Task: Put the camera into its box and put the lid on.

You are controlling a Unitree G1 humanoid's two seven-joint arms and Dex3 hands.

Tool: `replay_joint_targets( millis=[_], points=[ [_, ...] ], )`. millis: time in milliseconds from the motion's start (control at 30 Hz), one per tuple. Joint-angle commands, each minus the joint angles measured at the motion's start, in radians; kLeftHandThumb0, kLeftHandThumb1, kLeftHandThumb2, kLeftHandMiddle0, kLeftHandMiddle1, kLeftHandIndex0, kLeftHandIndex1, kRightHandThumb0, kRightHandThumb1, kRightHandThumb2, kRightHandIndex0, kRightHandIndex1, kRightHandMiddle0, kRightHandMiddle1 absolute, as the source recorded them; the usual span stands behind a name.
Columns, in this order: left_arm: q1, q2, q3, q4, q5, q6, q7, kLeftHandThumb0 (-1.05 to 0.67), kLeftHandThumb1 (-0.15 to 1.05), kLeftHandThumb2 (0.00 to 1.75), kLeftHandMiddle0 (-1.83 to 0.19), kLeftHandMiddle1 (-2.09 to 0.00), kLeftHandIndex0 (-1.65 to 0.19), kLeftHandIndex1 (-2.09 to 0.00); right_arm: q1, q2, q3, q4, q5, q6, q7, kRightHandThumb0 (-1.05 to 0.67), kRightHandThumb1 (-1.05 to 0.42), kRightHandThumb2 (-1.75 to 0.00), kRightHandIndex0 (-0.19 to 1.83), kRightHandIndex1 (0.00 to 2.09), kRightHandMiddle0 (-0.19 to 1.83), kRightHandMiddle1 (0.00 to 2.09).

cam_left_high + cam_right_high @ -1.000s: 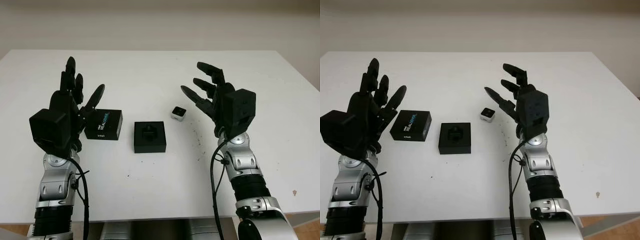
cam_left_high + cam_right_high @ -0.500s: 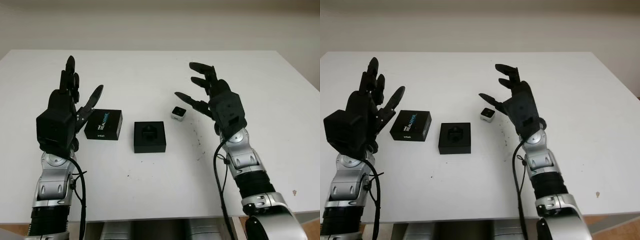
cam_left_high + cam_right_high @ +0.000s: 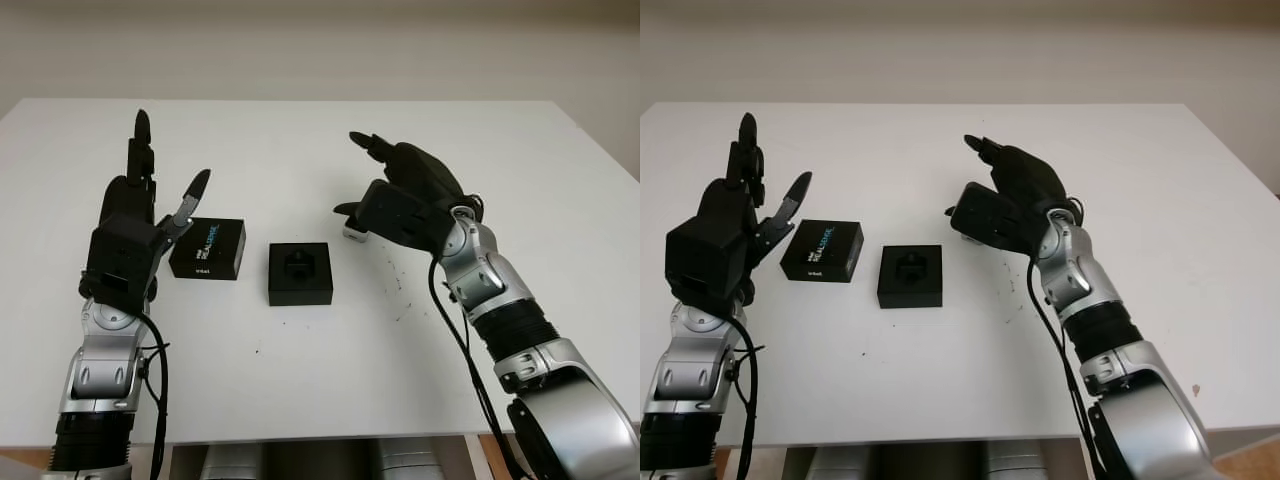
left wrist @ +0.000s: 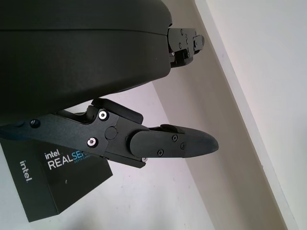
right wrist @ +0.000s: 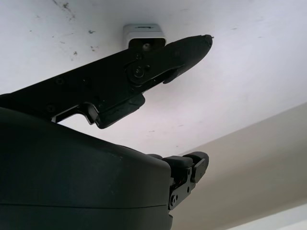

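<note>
The small white-cased camera point(image 5: 143, 34) sits on the white table point(image 3: 300, 380), just right of the box. My right hand point(image 3: 372, 185) hovers palm down over it and is open; one finger point(image 5: 182, 48) reaches across the camera's front, and touch cannot be judged. The black box base point(image 3: 300, 273) with its moulded insert lies at the middle of the table with nothing in it. Its lid point(image 3: 207, 249), printed "intel REALSENSE", lies flat to the left of the base. My left hand point(image 3: 160, 175) is raised above the table beside the lid's left edge, open.
Small dark specks point(image 3: 397, 285) mark the table to the right of the box base. The table's far edge meets a pale wall, and wide bare tabletop lies beyond and to the right of the objects.
My right hand has turned palm down and reached forward and left, so that it now covers the camera. My left hand has shifted slightly. The box, lid and camera have not moved.
</note>
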Motion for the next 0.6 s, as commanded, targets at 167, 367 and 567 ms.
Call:
replay_joint_targets(
  millis=[167,367,567],
  points=[
    [-0.017,-0.001,-0.004,-0.012,-0.002,0.005,0.004,-0.61,1.05,0.32,0.08,-0.05,0.11,-0.06,-0.058,0.01,0.04,0.123,-0.022,-0.03,-0.053,-0.71,-0.88,-0.05,0.19,0.13,0.32,0.15],
    [-0.015,0.002,-0.008,-0.008,-0.004,-0.003,-0.002,-0.61,1.05,0.31,0.08,-0.05,0.11,-0.06,-0.068,0.015,0.06,0.195,-0.032,-0.05,-0.097,-0.71,-0.88,-0.06,0.2,0.12,0.35,0.17],
    [-0.017,0.002,-0.007,-0.003,-0.011,-0.01,-0.003,-0.61,1.05,0.31,0.09,-0.05,0.12,-0.05,-0.06,0.017,0.062,0.224,-0.019,-0.06,-0.111,-0.7,-0.88,-0.05,0.18,0.1,0.34,0.15]
  ],
)
